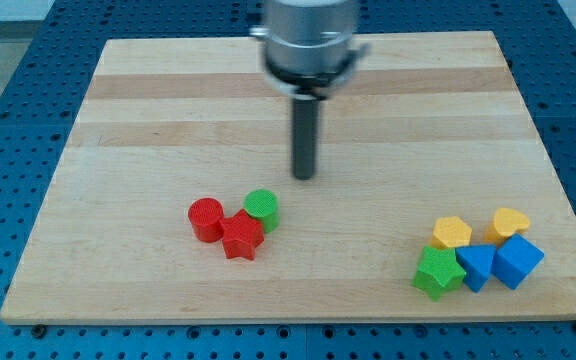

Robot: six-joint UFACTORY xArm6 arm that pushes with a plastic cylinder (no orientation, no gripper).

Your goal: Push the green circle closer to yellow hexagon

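Note:
The green circle (pixel 262 208) stands left of the board's middle, touching a red star (pixel 242 237) at its lower left. The yellow hexagon (pixel 452 233) sits far off at the view's lower right, in a cluster of blocks. My tip (pixel 304 177) is a little above and to the right of the green circle, with a small gap between them.
A red circle (pixel 206 219) touches the red star's left side. Around the yellow hexagon lie a yellow heart (pixel 509 223), a green star (pixel 438 272), a blue block (pixel 476 266) and a blue cube (pixel 517 262). The wooden board (pixel 168 120) rests on a blue table.

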